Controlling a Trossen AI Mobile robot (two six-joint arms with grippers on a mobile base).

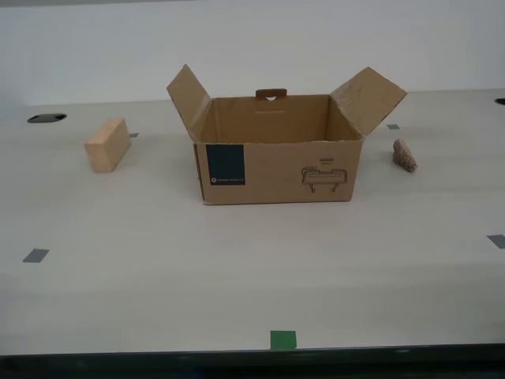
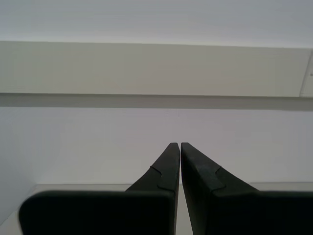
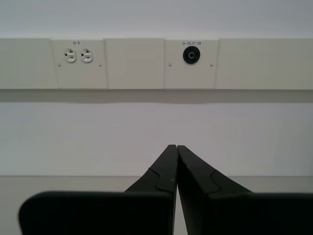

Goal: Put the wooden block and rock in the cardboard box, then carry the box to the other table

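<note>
Looking at the box: the cardboard box (image 1: 278, 162) stands upright with its top open, side flaps spread outward, teal label and line drawing on the face toward the exterior camera; its inside looks bare.
Wooden block: the wooden block (image 1: 108, 144) lies on the smooth cream tabletop (image 1: 237, 268), off toward the exterior view's left of the box, well apart from it.
Rock: the rock (image 1: 405, 155) sits on the same tabletop, toward the exterior view's right of the box, near it but not touching.
First gripper: my first gripper (image 3: 176, 147) has its jaws pressed together with nothing between them; ahead of it I see only a pale wall, a double socket (image 3: 78, 55) and a round black port (image 3: 190, 55). None of the task's things is near its tips.
Second gripper: my second gripper (image 2: 179, 144) is likewise closed on nothing, facing a plain wall panel (image 2: 146, 68); box, block and rock are out of its reach of sight.
Tape: grey squares (image 1: 35, 255) and one green piece (image 1: 283, 339) mark the tabletop.
</note>
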